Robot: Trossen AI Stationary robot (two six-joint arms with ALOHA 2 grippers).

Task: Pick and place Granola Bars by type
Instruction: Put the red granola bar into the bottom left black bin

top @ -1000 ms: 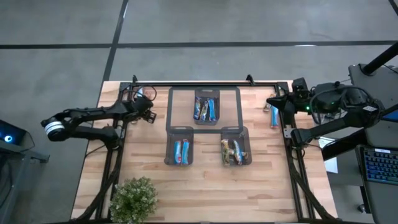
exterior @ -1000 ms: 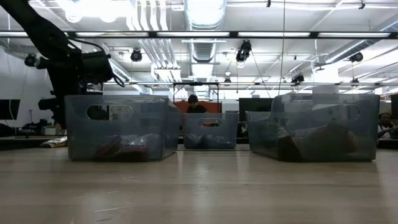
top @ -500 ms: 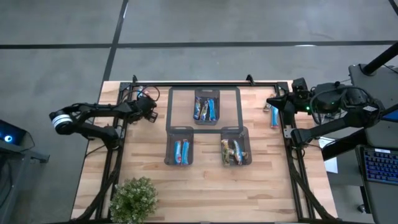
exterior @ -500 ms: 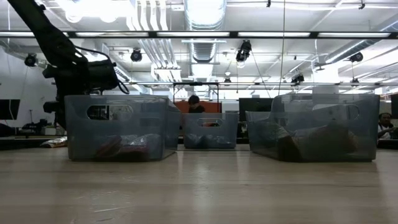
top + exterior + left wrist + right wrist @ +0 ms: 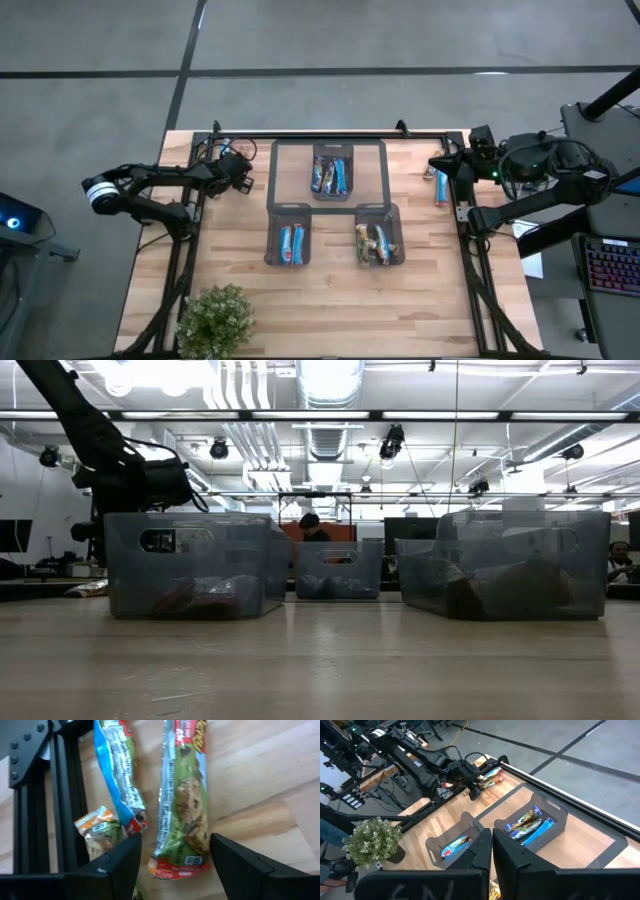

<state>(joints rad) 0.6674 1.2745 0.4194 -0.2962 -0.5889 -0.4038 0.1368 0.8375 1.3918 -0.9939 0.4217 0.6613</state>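
Loose granola bars lie on the table's far left corner point(image 5: 224, 150). In the left wrist view a red-and-green bar point(image 5: 182, 805) lies flat beside a blue bar point(image 5: 117, 775) and a small orange wrapper point(image 5: 98, 827). My left gripper point(image 5: 175, 865) is open, tipped down over them, with one finger on each side of the red-and-green bar's near end; I see no touch. Three bins hold sorted bars: far middle point(image 5: 333, 172), near left point(image 5: 289, 238), near right point(image 5: 378, 240). My right gripper point(image 5: 492, 852) waits, shut and raised, at the far right point(image 5: 438, 164).
One blue bar point(image 5: 441, 188) lies on the table below my right gripper. A potted plant point(image 5: 215, 320) stands at the near left corner. Black frame rails point(image 5: 320, 135) run along the far edge and down both sides point(image 5: 35, 820). Bare wood lies in front of the bins.
My left gripper has sunk a little and tipped further down toward the loose bars at the far left, staying open. The bars and bins have not moved.
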